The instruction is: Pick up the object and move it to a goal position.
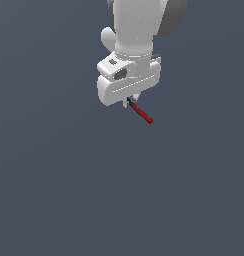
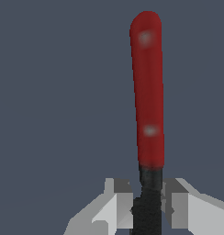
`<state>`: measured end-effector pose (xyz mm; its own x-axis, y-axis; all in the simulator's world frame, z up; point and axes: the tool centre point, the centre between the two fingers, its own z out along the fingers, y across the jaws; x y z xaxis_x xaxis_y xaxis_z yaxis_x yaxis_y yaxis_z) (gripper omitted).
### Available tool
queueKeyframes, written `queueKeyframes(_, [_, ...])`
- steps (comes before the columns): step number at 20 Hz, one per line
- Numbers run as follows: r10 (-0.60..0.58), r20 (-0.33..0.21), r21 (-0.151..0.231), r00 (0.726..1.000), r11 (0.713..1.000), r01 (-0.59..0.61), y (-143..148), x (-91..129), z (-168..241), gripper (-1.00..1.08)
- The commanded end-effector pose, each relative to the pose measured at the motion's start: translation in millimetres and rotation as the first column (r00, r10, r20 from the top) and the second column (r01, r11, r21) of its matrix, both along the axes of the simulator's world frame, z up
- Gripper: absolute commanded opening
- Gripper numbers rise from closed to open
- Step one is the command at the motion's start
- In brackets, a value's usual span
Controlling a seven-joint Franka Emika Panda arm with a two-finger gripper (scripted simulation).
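Claw (image 2: pixel 147 206) around tool (image 2: pixel 148 96)

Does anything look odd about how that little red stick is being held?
Slightly: the fingers pinch the tool by its black part, just past the handle, so the whole red handle juts out slanting to one side. Nothing looks damaged.

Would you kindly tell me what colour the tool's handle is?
The handle is red, joining a black part between the gripper fingers; clearest in the wrist view.
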<state>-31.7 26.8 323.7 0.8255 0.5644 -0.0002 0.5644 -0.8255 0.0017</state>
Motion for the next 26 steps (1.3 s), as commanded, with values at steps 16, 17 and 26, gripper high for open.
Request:
queueKeyframes(16, [-0.002,-0.001,0.001,1.0,1.0,0.002,57.3,-0.7,149.5,-1.0])
queueKeyframes(17, [-0.002,-0.001,0.001,1.0,1.0,0.002,59.0,-0.5,153.7,-1.0])
queueKeyframes(26, [-0.002,-0.001,0.001,1.0,1.0,0.002,66.9,1.0,173.2,-1.0])
